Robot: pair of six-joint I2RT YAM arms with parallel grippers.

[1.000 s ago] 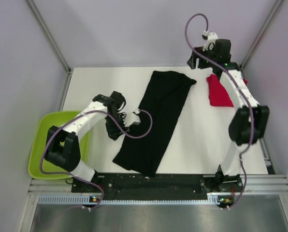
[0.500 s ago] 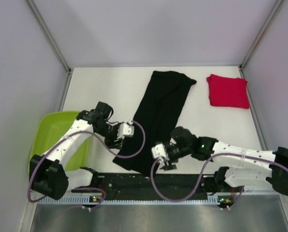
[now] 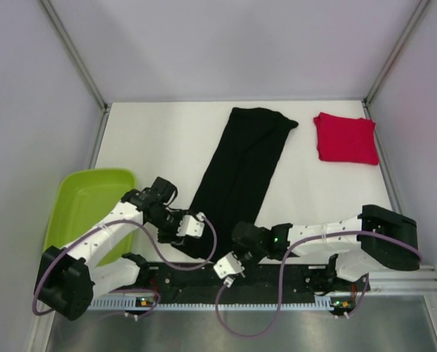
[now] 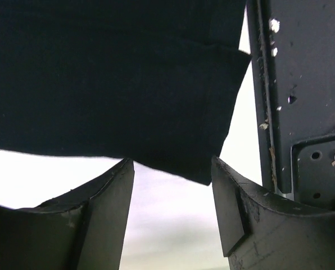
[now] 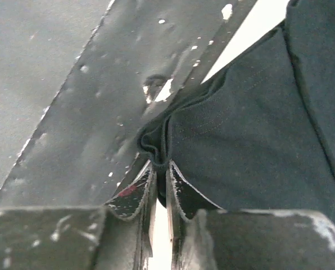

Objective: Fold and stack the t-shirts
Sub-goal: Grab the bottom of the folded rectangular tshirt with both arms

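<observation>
The black t-shirt lies as a long narrow strip running from the far middle of the table to its near edge. My left gripper stands open at the strip's near left corner, and that corner sits just ahead of its fingertips, untouched. My right gripper is shut on a bunched fold of the black hem at the near right corner. The red t-shirt, a folded square, rests at the far right, away from both arms.
A lime-green tray stands at the left edge beside the left arm. The black mounting rail runs along the near edge, right behind the shirt's hem. Grey walls enclose the table on three sides.
My right arm swung from beside the red t-shirt down to the near edge and shut on the black hem. The left gripper moved nearer, to the near left corner.
</observation>
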